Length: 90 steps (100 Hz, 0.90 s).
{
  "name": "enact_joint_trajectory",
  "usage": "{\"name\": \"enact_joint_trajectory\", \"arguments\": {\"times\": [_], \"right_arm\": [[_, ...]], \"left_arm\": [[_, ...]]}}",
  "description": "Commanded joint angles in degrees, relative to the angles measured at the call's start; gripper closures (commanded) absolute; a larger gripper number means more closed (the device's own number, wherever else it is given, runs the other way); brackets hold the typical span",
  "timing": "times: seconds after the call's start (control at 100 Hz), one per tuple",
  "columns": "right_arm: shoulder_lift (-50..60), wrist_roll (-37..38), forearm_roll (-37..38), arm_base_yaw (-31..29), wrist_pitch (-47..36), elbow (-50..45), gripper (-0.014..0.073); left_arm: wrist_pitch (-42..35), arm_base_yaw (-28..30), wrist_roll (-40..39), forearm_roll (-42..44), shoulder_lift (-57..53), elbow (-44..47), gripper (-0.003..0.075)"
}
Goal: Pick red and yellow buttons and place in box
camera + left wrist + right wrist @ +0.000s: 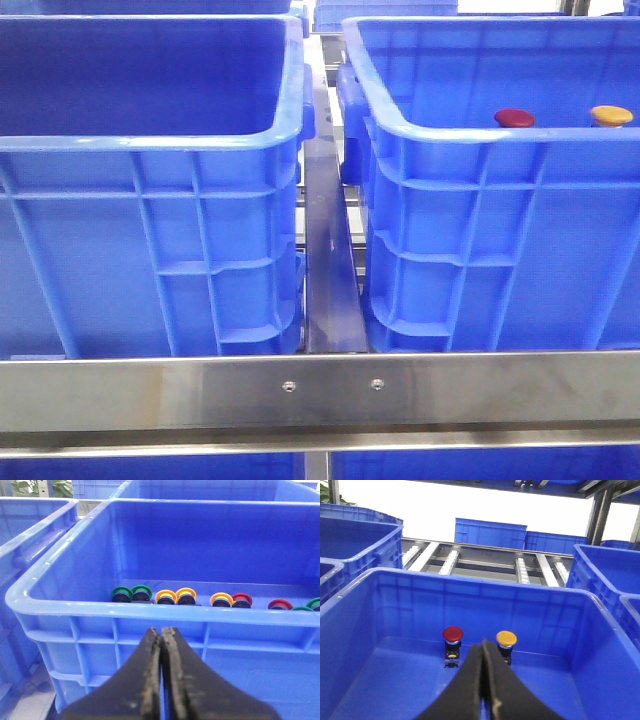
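Standing upright in the right-hand bin (480, 150), a red button (453, 635) and a yellow button (506, 639) sit side by side near that bin's far wall, the red one nearer the left-hand bin (150, 150). That left-hand bin holds a row of buttons (175, 596) along its floor: green, yellow and red caps, close together. The right gripper (484, 680) hovers above the right-hand bin, between the two upright buttons, its jaws pressed together and holding nothing. The left gripper (161, 670) hangs just outside the left-hand bin's near wall, jaws likewise closed and empty.

One red and one yellow button already lie in the right-hand bin, which fits either a pair just delivered there or a pair waiting to be lifted out; the pictures do not settle which bin is the box. The rims probably hide more of both floors. Any pick from here calls for the jaws to part and descend squarely over a cap.
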<state>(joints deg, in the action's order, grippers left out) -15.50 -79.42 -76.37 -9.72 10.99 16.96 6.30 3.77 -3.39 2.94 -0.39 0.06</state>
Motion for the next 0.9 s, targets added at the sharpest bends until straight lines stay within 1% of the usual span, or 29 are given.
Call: {"name": "enact_joint_trajectory", "arguments": {"times": [0.0,0.22,0.27,0.31,0.36,0.43,0.48,0.5,0.51,0.55,0.57,0.58,0.62,0.65,0.69,0.72,0.79,0.89], "right_arm": [[-0.39,-0.22,-0.61,-0.3,-0.69,1.48,0.0662],[-1.79,0.07,-0.27,0.5,-2.68,1.48,0.0662],[-2.25,1.86,1.63,1.15,-2.97,1.48,0.0662],[-2.39,4.22,4.67,1.6,-3.32,1.48,0.0662],[-2.39,9.13,9.84,2.28,-4.55,1.48,0.0662],[-2.39,19.17,19.49,3.68,-7.08,1.48,0.0662],[-2.39,29.24,28.09,4.65,-8.77,1.48,0.0662],[-2.39,31.96,32.06,5.03,-9.27,1.48,0.0662],[-2.39,34.73,34.71,5.27,-9.4,1.48,0.0662],[-2.39,43.16,41.23,5.88,-9.8,1.48,0.0662],[-2.39,45.93,45.06,6.16,-9.86,1.48,0.0662],[-2.39,48.65,47.54,6.33,-9.79,1.48,0.0662],[-2.27,56.31,53.46,6.65,-9.61,1.48,0.0662],[-2.22,60.88,58.98,6.73,-9.69,1.35,0.0662],[-1.98,66.7,63.86,6.84,-10.16,1.18,0.0662],[-1.58,69.91,67.97,6.84,-10.99,0.86,0.0662],[-0.44,75.45,73.86,6.84,-15.34,-0.72,0.0662],[1.05,79.42,77.15,6.84,-22.25,-4.59,0.0662]], "left_arm": [[-4.48,0.01,-0.6,-0.54,-1.69,3.06,0.074],[-4.48,0.01,-0.6,-0.54,-1.69,3.06,0.074],[-4.48,0.01,-0.6,-0.54,-1.69,3.06,0.074],[-4.48,0.01,-0.6,-0.54,-1.69,3.06,0.074],[-4.48,0.01,-0.6,-0.54,-1.69,3.06,0.074],[-4.48,0.01,-0.6,-0.54,-1.69,3.06,0.074],[-4.48,0.01,-0.6,-0.54,-1.69,3.06,0.074],[-4.48,0.01,-0.6,-0.54,-1.69,3.06,0.074],[-4.48,0.01,-0.6,-0.54,-1.69,3.06,0.074],[-4.48,0.01,-0.6,-0.54,-1.69,3.06,0.074],[-4.48,0.01,-0.6,-0.54,-1.69,3.06,0.074],[-4.48,0.01,-0.6,-0.54,-1.69,3.06,0.074],[-4.48,0.01,-0.6,-0.54,-1.69,3.06,0.074],[-4.48,0.01,-0.6,-0.54,-1.69,3.06,0.074],[-4.48,0.01,-0.6,-0.54,-1.69,3.06,0.074],[-4.48,0.01,-0.6,-0.54,-1.69,3.06,0.074],[-4.48,0.01,-0.6,-0.54,-1.69,3.06,0.074],[-4.48,0.01,-0.6,-0.54,-1.69,3.06,0.074]]}}
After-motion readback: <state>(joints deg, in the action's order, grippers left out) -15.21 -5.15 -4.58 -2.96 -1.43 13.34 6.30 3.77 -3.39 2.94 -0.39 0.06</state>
